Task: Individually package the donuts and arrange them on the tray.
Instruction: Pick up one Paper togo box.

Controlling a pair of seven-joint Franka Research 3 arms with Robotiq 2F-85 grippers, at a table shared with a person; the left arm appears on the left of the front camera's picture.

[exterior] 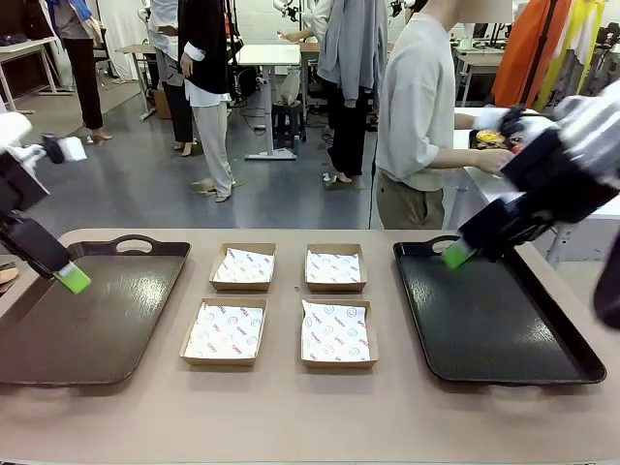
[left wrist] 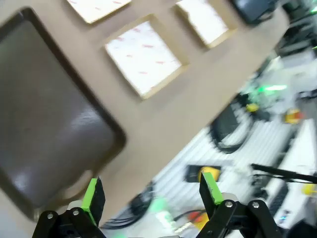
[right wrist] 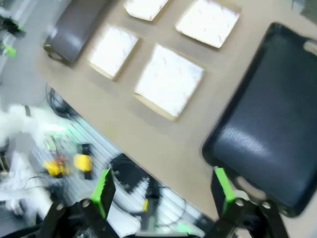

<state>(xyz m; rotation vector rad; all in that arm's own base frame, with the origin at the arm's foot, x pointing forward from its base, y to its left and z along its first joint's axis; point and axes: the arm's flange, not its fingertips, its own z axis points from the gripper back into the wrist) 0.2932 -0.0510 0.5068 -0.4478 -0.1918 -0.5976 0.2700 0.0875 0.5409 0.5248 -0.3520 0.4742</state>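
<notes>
The donuts (exterior: 490, 139) show only as a small yellowish and dark patch on a black tray on a side table at the far right. A person's hand (exterior: 499, 160) reaches toward them. My left gripper (exterior: 71, 279) hangs above the left edge of the brown tray (exterior: 107, 329). In the left wrist view it (left wrist: 151, 193) is open with nothing between its fingers. My right gripper (exterior: 457, 254) hovers high near the near handle of the black tray (exterior: 504, 339). In the right wrist view it (right wrist: 162, 188) is open and holds nothing.
Several shallow cardboard boxes lined with printed white paper sit in a square between the trays, such as the near-left box (exterior: 225, 332) and the far-right box (exterior: 335, 267). The person (exterior: 417, 116) stands at the far edge, turned to the right. The table's front strip (exterior: 291, 417) is bare.
</notes>
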